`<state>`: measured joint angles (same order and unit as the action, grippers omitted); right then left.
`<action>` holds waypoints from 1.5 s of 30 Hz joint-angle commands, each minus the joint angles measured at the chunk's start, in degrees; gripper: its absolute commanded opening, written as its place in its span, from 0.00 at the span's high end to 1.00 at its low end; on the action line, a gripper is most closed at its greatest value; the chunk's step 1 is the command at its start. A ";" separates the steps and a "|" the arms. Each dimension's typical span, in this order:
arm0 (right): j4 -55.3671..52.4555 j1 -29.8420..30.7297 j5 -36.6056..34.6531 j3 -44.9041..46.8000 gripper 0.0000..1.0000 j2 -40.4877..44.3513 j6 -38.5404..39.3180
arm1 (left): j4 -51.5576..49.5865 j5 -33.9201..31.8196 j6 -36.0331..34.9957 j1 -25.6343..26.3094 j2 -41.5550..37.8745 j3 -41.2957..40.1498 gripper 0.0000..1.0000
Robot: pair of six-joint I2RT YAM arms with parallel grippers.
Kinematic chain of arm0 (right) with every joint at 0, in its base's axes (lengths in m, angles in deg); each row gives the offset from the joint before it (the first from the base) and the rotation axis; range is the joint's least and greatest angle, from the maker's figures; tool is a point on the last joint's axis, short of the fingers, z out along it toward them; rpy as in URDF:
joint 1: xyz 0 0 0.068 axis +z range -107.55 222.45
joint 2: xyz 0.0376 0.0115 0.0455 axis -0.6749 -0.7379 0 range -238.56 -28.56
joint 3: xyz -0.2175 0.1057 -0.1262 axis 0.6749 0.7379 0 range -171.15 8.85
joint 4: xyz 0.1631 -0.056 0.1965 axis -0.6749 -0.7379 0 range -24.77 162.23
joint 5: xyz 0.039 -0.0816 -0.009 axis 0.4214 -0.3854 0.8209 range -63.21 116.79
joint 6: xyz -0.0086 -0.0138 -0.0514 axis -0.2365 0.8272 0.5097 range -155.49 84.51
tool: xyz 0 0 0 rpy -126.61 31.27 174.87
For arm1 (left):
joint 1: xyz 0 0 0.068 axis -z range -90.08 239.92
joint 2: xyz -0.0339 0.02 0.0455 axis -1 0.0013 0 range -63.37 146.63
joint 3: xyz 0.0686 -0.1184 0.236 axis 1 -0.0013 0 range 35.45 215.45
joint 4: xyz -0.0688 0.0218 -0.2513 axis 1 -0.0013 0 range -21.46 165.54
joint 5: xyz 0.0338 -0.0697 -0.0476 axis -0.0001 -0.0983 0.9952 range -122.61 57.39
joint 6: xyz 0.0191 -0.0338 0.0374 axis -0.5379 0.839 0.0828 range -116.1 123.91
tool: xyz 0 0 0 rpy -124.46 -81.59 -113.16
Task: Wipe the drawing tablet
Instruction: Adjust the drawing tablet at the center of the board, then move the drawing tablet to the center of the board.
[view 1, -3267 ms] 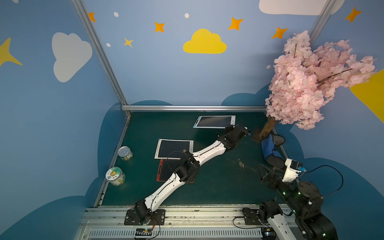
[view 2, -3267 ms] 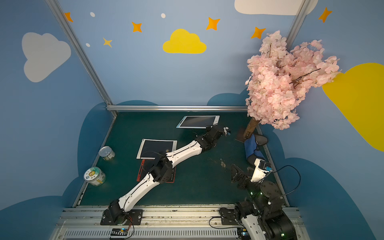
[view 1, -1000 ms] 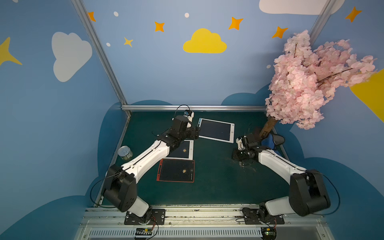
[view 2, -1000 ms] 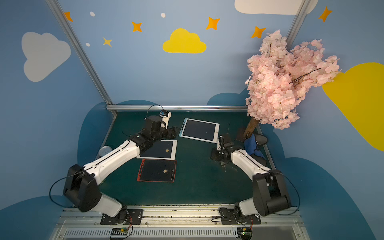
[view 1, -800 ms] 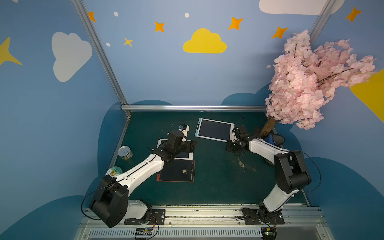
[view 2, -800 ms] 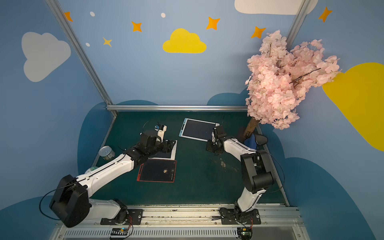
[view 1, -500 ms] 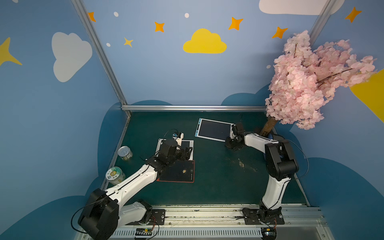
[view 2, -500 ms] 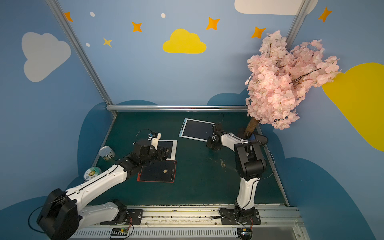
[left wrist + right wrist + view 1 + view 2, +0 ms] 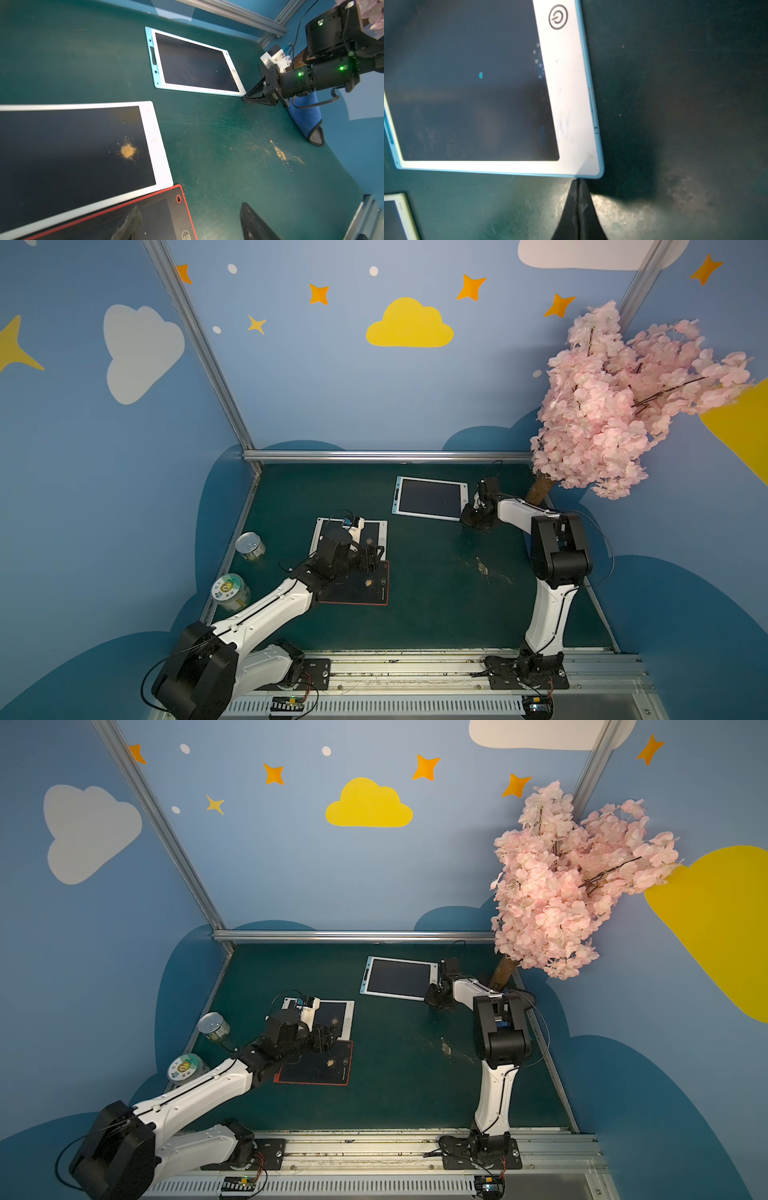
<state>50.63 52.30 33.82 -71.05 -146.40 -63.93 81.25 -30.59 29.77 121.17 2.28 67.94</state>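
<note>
Three drawing tablets lie on the green table. The blue-framed tablet point(image 9: 430, 495) point(image 9: 399, 977) point(image 9: 193, 62) point(image 9: 467, 83) is farthest back, its dark screen nearly clean. The white-framed tablet point(image 9: 376, 531) point(image 9: 72, 149) carries a brown powder spot point(image 9: 127, 150). The red-framed tablet point(image 9: 365, 585) point(image 9: 162, 216) has a small spot point(image 9: 368, 582). My left gripper point(image 9: 370, 553) point(image 9: 328, 1038) point(image 9: 189, 216) hovers open over the red tablet's far corner, holding nothing. My right gripper point(image 9: 467, 517) point(image 9: 430, 999) point(image 9: 578, 182) is shut and empty, its tip at the blue tablet's near right corner.
A blue cloth point(image 9: 305, 118) lies by the trunk of the pink blossom tree point(image 9: 623, 406) at the back right. Brown powder point(image 9: 482, 566) point(image 9: 278, 152) is smeared on the table point(image 9: 436, 614). Two cans point(image 9: 250, 546) point(image 9: 228, 592) stand along the left edge.
My left arm has drawn back from the far edge of the white tablet to the red one. My right gripper has slid across to the blue tablet's corner, still shut.
</note>
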 commanded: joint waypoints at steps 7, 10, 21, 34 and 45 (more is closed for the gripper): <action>-3.31 -0.88 1.72 -6.08 1.00 -2.19 1.25 | -3.16 -2.11 3.57 -0.54 -4.00 -2.40 0.24; -2.48 -0.59 4.38 -4.58 1.00 -0.83 0.14 | -3.63 -1.32 5.67 -1.84 -4.23 -3.09 0.23; 1.26 14.13 11.91 7.91 1.00 12.07 1.61 | -9.08 -3.70 22.07 -16.62 -4.62 -9.87 0.24; 6.64 30.31 12.11 19.39 1.00 20.64 -2.80 | -17.32 -17.89 27.39 -18.29 -7.90 -11.99 0.24; 10.46 33.53 12.40 24.85 1.00 23.08 -5.92 | -10.91 -12.11 28.42 -18.99 -1.03 -13.53 0.24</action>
<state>59.44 85.47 46.34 -46.70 -125.97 -68.96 67.83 -45.78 57.33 102.44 -0.87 55.92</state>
